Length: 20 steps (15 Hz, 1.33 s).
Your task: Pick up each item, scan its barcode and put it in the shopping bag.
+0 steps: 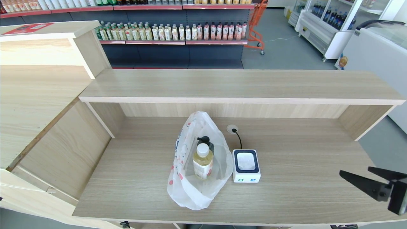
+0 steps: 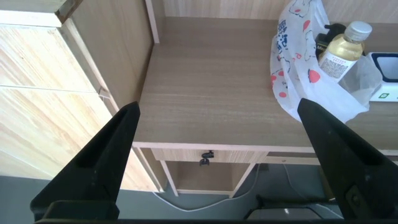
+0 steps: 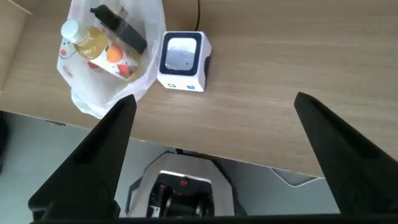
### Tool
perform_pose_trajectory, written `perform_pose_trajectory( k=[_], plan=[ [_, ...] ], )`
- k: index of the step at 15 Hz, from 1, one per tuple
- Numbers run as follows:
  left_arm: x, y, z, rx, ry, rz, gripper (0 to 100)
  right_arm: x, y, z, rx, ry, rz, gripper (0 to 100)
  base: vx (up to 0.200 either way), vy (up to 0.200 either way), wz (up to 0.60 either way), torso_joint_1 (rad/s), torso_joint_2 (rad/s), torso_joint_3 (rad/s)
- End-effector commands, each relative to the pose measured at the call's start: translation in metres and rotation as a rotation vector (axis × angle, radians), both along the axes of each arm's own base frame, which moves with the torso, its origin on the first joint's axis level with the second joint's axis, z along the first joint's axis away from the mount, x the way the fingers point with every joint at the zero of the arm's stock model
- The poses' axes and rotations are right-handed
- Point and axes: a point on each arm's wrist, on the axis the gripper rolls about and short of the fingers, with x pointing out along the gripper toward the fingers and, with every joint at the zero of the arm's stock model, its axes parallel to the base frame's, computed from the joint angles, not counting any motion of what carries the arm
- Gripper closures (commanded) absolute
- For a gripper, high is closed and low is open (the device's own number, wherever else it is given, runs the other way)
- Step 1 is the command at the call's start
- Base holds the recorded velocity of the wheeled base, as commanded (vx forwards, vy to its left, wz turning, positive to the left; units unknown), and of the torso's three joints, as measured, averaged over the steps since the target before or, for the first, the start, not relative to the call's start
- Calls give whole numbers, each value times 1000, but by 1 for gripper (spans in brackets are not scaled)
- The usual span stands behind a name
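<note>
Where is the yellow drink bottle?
In the head view, the bottle stands inside the shopping bag near the middle of the counter, just left of the white scanner.

Left claw (image 2: 219, 107) spread wide, empty, facing tabletop (image 2: 205, 81) front edge. Shopping bag (image 2: 295, 87) on tabletop holds white-capped yellow bottle (image 2: 342, 53).

The head view looks steeply down on the counter (image 1: 286, 197) from high up, facing the store shelves (image 1: 171, 31). Each wrist view hangs off the counter's near edge, looking inward; all three share the shopping bag (image 1: 184, 187) and scanner (image 1: 246, 165).
</note>
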Motion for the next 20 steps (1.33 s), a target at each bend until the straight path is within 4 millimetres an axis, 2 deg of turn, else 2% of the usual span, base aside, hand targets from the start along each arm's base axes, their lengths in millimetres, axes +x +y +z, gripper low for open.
perform_pose_trajectory(
  k=[1, 4, 6, 10, 16, 17, 20],
  plan=[
    [0, 0, 0, 0, -1, 0, 0, -96, -6, -72, -62, -112, -191, 0, 0, 0, 0, 0, 0, 0],
    [0, 0, 0, 0, -1, 0, 0, -121, -7, -88, -57, -226, -155, 0, 0, 0, 0, 0, 0, 0],
    [0, 0, 0, 0, -1, 0, 0, -122, -8, -85, -62, -317, -165, 0, 0, 0, 0, 0, 0, 0],
    [0, 0, 0, 0, -1, 0, 0, -128, -6, -87, -81, -386, -208, 0, 0, 0, 0, 0, 0, 0],
    [0, 0, 0, 0, -1, 0, 0, -128, -7, -90, -136, -368, -211, 0, 0, 0, 0, 0, 0, 0],
    [0, 0, 0, 0, -1, 0, 0, -128, -7, -90, -134, -368, -211, 100, 0, 0, 0, 0, 0, 0],
    [0, 0, 0, 0, -1, 0, 0, -128, -7, -92, -132, -349, -212, 100, 0, 0, 0, 0, 0, 0]
  ],
)
